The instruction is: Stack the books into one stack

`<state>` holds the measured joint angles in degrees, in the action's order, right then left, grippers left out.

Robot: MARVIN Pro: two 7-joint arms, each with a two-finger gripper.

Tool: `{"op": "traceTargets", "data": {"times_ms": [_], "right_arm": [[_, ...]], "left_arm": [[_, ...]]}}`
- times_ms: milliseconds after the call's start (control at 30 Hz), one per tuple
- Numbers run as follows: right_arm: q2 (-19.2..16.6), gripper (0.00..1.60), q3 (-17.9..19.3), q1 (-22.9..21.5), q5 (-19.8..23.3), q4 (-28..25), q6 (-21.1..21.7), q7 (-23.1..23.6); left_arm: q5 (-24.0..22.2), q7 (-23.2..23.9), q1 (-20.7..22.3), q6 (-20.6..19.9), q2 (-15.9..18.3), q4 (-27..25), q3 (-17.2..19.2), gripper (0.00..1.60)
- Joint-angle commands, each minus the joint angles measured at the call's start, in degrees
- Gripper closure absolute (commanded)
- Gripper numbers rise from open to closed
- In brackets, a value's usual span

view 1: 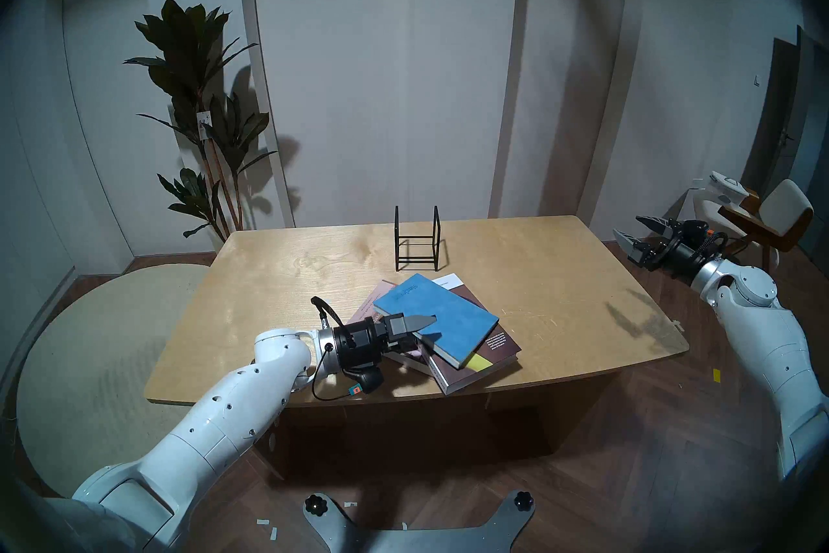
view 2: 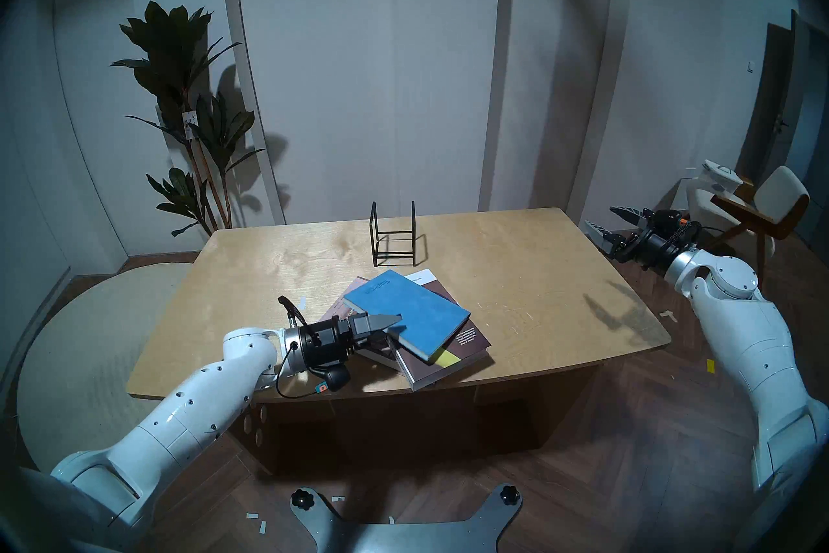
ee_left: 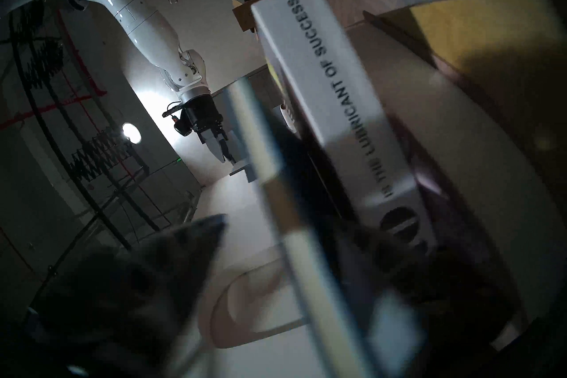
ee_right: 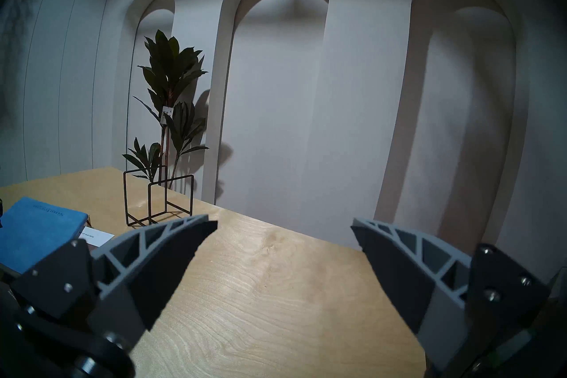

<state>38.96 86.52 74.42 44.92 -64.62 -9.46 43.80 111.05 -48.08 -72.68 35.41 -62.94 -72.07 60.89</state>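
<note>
On the wooden surface [view 1: 287, 269], a blue notebook [view 1: 442, 316] lies askew atop two thicker books. The left gripper [view 1: 424, 330] straddles its near-left corner, jaws slightly parted; whether they pinch it is unclear. The right gripper [view 1: 637, 235] hangs wide open, well apart.

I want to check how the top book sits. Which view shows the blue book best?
The head left view: most of the cover of the blue book shows, lying askew on the pile. The head right view is nearly the same. The right wrist view catches a large part of it at its left edge; the left wrist view shows only a blurred edge.
</note>
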Motion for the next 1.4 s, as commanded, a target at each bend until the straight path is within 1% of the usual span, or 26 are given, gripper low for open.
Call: {"op": "traceTargets", "data": {"times_ms": [0, 33, 133, 267, 300, 333, 367, 467, 633, 667, 867, 900, 933, 1000, 1033, 1100, 1233, 1367], "right_arm": [[0.2, 0.00, 0.4, -1.1, 0.1, -0.2, -0.7, -0.2], [0.2, 0.00, 0.4, -1.1, 0.1, -0.2, -0.7, -0.2], [0.3, 0.00, 0.4, -1.2, 0.1, -0.1, -0.9, -0.2], [0.3, 0.00, 0.3, -1.3, 0.1, 0.0, -1.0, -0.1], [0.3, 0.00, 0.3, -1.3, 0.1, 0.0, -1.0, -0.1], [0.3, 0.00, 0.3, -1.3, 0.1, 0.0, -1.0, -0.1], [0.3, 0.00, 0.3, -1.2, 0.1, 0.0, -1.0, -0.1], [0.3, 0.00, 0.3, -1.3, 0.1, 0.1, -1.0, -0.1], [0.3, 0.00, 0.2, -1.4, 0.1, 0.2, -1.1, -0.1], [0.4, 0.00, 0.2, -1.4, 0.1, 0.2, -1.1, -0.1], [0.4, 0.00, 0.2, -1.5, 0.0, 0.3, -1.3, -0.1], [0.4, 0.00, 0.2, -1.5, 0.0, 0.3, -1.3, -0.1], [0.4, 0.00, 0.2, -1.5, 0.0, 0.3, -1.4, -0.1], [0.5, 0.00, 0.2, -1.6, 0.0, 0.4, -1.5, -0.1], [0.5, 0.00, 0.2, -1.7, 0.0, 0.4, -1.6, -0.1], [0.6, 0.00, 0.1, -1.8, 0.0, 0.5, -1.7, -0.1], [0.7, 0.00, 0.1, -1.9, -0.1, 0.7, -2.1, 0.0], [0.8, 0.00, 0.0, -2.1, -0.2, 1.0, -2.5, 0.1]], "left_arm": [[4.0, -4.8, 6.8, -1.6, 0.5, -0.1, -0.9, 0.00], [4.8, -5.1, 6.4, -2.1, 0.7, -0.5, -0.8, 0.00], [8.1, -7.4, 8.6, -2.8, 1.8, 1.0, -2.7, 0.00], [13.0, -9.8, 10.0, -4.2, 4.8, 2.6, -4.8, 0.00], [13.9, -9.9, 10.1, -4.3, 5.5, 3.1, -5.1, 0.00], [15.1, -10.7, 10.6, -4.9, 6.2, 3.7, -5.6, 0.00], [15.4, -10.7, 10.5, -5.3, 6.6, 3.9, -5.4, 0.00], [18.4, -12.4, 12.4, -7.5, 7.5, 5.3, -6.1, 0.00], [22.0, -14.7, 15.5, -11.3, 7.3, 6.3, -6.2, 0.00], [22.7, -15.2, 15.4, -12.4, 7.1, 6.3, -5.7, 0.00], [25.3, -18.5, 19.0, -17.1, 5.7, 7.1, -5.7, 0.00], [25.6, -18.7, 18.3, -18.3, 5.4, 6.6, -4.7, 0.00], [26.0, -19.3, 19.5, -19.0, 5.2, 7.3, -5.3, 0.00], [26.4, -20.7, 20.4, -20.6, 4.4, 8.8, -4.9, 0.00], [26.7, -21.7, 21.4, -21.3, 4.2, 9.7, -5.4, 0.00], [27.9, -23.9, 21.9, -23.1, 4.3, 10.8, -5.9, 0.00], [30.8, -28.3, 22.4, -27.4, 4.9, 13.6, -8.6, 0.00], [33.3, -34.0, 24.6, -32.9, 3.6, 19.1, -10.8, 0.00]]}}
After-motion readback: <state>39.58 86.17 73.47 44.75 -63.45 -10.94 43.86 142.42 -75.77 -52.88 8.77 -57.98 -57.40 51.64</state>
